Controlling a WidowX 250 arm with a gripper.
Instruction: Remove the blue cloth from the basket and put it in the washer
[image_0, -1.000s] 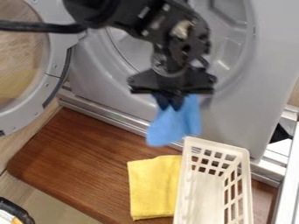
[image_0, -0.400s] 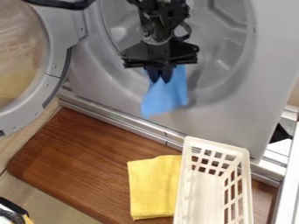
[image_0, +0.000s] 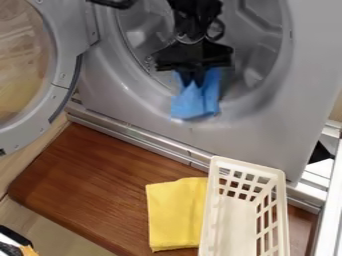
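Grey and round, the washer door (image_0: 71, 76) on the far left, swung wide open, with a big see-through window (image_0: 23, 72) in the middle. Down in the bottom left corner, a black and white thing (image_0: 11, 245) with a bit of orange, too cut off to name. Next to that, a brown wooden counter (image_0: 100, 175), set at a slant, low in front of the washer. Between counter and washer, a long shiny metal strip (image_0: 143, 138).

On the counter, near the middle, a yellow cloth (image_0: 175, 212), lying flat, with its right side close up by the basket. Outside the basket, not in it.

Up above, at the washer's round mouth, the black end effector (image_0: 194, 82), pointing down and pinched tight on the top of the blue cloth (image_0: 197, 104). Blue cloth out of the basket, hanging down in soft folds in front of the low part of the round mouth. Hard to tell if any of it is past the rim. Behind and around, the big grey washer (image_0: 260, 132), with the shiny drum (image_0: 257, 50) deep inside.

To the right of the yellow cloth, the white plastic basket (image_0: 248, 167), long, full of square holes at the back and right side, with its smooth bottom in plain sight. At the far right, a pale frame (image_0: 330, 200).
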